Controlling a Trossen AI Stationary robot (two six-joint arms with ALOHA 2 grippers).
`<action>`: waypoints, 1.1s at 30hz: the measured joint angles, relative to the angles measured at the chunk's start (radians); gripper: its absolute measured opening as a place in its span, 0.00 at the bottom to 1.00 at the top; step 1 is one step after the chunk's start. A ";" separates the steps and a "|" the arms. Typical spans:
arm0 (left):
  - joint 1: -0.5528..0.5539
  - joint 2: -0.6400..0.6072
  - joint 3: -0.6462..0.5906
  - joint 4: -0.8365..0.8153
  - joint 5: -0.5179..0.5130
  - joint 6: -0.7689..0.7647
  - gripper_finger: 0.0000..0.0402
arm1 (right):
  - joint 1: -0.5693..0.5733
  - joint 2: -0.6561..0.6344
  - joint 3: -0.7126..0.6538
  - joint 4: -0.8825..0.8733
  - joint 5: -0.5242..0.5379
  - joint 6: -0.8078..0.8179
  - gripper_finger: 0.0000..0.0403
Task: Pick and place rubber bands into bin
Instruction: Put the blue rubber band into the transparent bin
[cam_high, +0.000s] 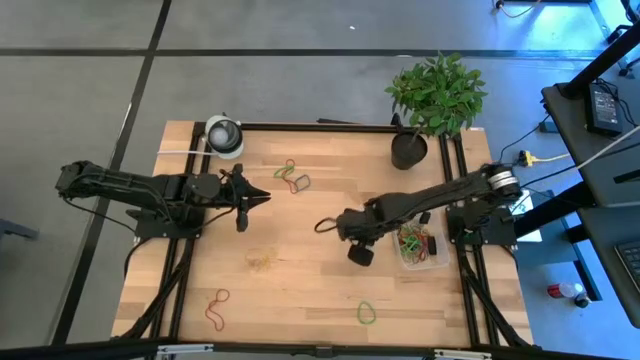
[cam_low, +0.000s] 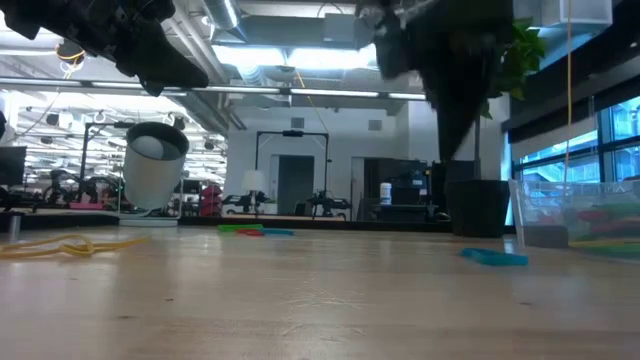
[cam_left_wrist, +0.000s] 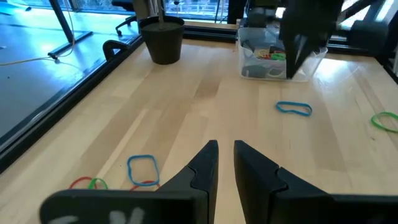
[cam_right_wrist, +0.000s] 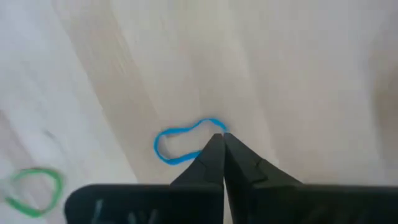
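Note:
The clear bin (cam_high: 432, 262) stands at the table's right and holds several coloured rubber bands (cam_left_wrist: 268, 55). A blue rubber band (cam_right_wrist: 180, 144) lies flat on the wood in the table's middle, also visible in the left wrist view (cam_left_wrist: 293, 109) and the low view (cam_low: 492, 257). My right gripper (cam_right_wrist: 219, 138) is shut and hovers above one end of that band, off the table. My left gripper (cam_left_wrist: 225, 149) waits at the left, narrowly open and holding nothing. Loose bands lie flat elsewhere: red, green and blue (cam_high: 292, 176), yellow (cam_high: 262, 260), red (cam_high: 216, 306), green (cam_high: 367, 313).
A black plant pot (cam_high: 408, 150) stands at the far right, just behind the bin. A white lamp stands at the far left corner. Bare wood (cam_high: 300, 280) spreads between the two arms and toward the near edge.

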 joint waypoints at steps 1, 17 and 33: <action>0.000 0.000 0.000 0.000 0.000 0.000 0.12 | 0.000 -0.031 0.000 -0.002 0.005 0.009 0.01; 0.000 0.000 0.000 0.000 -0.003 0.000 0.12 | 0.010 0.021 -0.086 0.008 0.029 -0.059 0.26; 0.001 0.000 0.000 -0.018 -0.004 0.000 0.12 | 0.010 0.136 -0.156 0.163 -0.015 -0.198 0.26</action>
